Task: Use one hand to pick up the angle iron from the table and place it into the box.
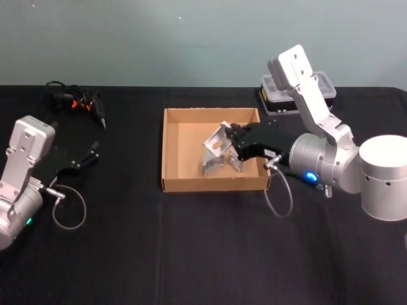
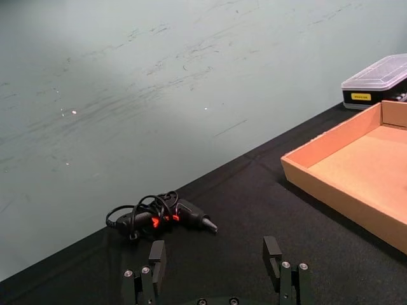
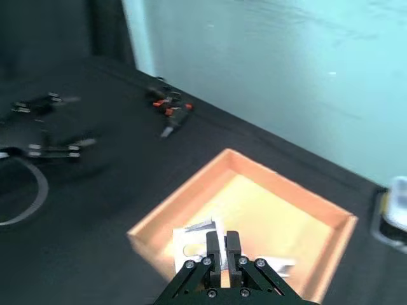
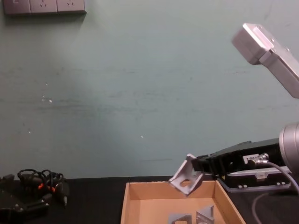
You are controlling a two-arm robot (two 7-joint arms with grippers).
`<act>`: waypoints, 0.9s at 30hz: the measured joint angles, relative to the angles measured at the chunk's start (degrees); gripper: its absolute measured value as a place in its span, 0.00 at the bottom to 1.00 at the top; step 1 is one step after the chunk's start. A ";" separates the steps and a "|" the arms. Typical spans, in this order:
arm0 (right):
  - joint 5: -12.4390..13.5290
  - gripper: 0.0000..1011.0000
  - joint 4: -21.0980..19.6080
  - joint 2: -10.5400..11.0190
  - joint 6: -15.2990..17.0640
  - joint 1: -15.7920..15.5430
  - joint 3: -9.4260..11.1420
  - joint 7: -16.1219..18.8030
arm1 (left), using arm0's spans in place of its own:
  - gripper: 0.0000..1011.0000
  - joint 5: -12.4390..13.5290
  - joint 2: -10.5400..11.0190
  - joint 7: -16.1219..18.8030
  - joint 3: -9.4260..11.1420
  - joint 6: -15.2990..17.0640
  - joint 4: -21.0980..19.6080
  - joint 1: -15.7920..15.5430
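Note:
The tan cardboard box (image 1: pixel 213 185) sits mid-table on the black table (image 1: pixel 191 254). My right gripper (image 1: pixel 231 142) reaches over the box's right side and is shut on a silver angle iron (image 1: pixel 219 141), holding it tilted above the box floor. From the chest, that angle iron (image 4: pixel 186 176) hangs just over the box's (image 4: pixel 125 205) rim, at the tip of the right gripper (image 4: pixel 200 166). In the right wrist view the fingers (image 3: pixel 216 244) pinch the angle iron (image 3: pixel 193 232). Two more angle irons (image 1: pixel 213 166) (image 1: pixel 237 164) lie inside. My left gripper (image 1: pixel 91 154) is parked open at the far left.
A black corded tool with orange marks (image 1: pixel 77 101) lies at the back left. A clear-lidded black case (image 1: pixel 299 95) stands behind the box's right corner, under the right arm. A grey cable loop (image 1: pixel 68 210) hangs by the left arm.

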 joint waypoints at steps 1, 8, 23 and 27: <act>-0.62 0.07 0.31 -0.01 -0.19 0.23 -0.09 -0.35 | 0.99 0.00 0.00 0.00 0.00 0.00 0.00 0.00; -5.37 0.07 5.38 -1.18 -1.70 2.89 -1.50 -2.52 | 0.99 0.00 0.00 0.00 0.00 0.00 0.00 0.00; -9.02 0.07 20.61 -7.59 -4.23 10.43 -2.85 -2.09 | 0.99 0.00 0.00 0.00 0.00 0.00 0.00 0.00; -9.53 0.07 24.55 -9.29 -4.70 12.50 -3.21 -0.96 | 0.99 0.00 0.00 0.00 0.00 0.00 0.00 0.00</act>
